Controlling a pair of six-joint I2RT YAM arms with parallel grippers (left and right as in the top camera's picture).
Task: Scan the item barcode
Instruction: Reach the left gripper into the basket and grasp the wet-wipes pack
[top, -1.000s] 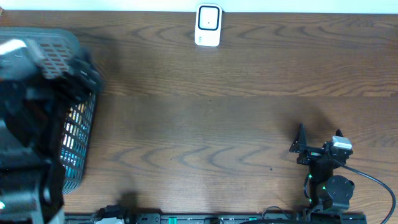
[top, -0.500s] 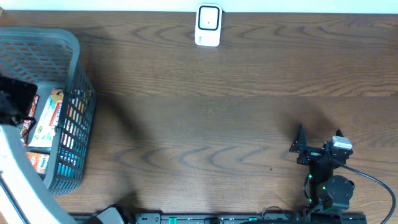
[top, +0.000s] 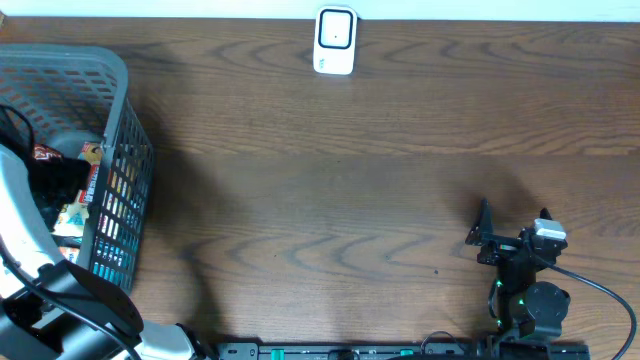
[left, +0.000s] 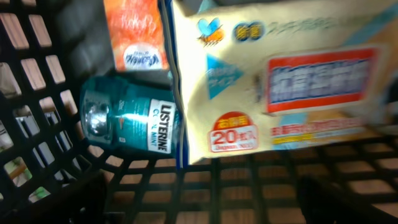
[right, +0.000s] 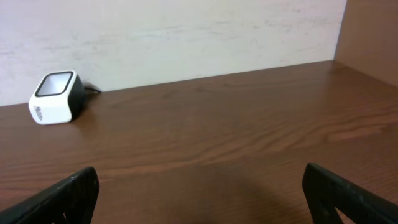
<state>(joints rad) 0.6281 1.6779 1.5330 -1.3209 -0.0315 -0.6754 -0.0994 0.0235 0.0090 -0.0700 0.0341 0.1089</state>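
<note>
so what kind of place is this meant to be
Probably a mock shop checkout on a wooden table: a white barcode scanner stands at the far edge, and a grey basket on the left holds packaged goods, including a Listerine bottle and a pack of wipes.

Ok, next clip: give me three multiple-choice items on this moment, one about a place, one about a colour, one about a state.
1. Where on the brown wooden table does the white box-shaped scanner stand?
A. At the far edge, about the middle
B. At the near left corner
C. At the near right corner

2. What colour is the plastic Listerine bottle lying in the grey mesh basket?
A. Red
B. White
C. Teal

3. How does the right pincer stand?
A. Shut on a carton
B. Open, holding nothing
C. Shut on a cable

Answers:
1 A: the overhead view shows it at the top edge, midway across.
2 C: the left wrist view shows a teal body and label.
3 B: the right wrist view shows both fingers spread wide over bare wood.
</note>
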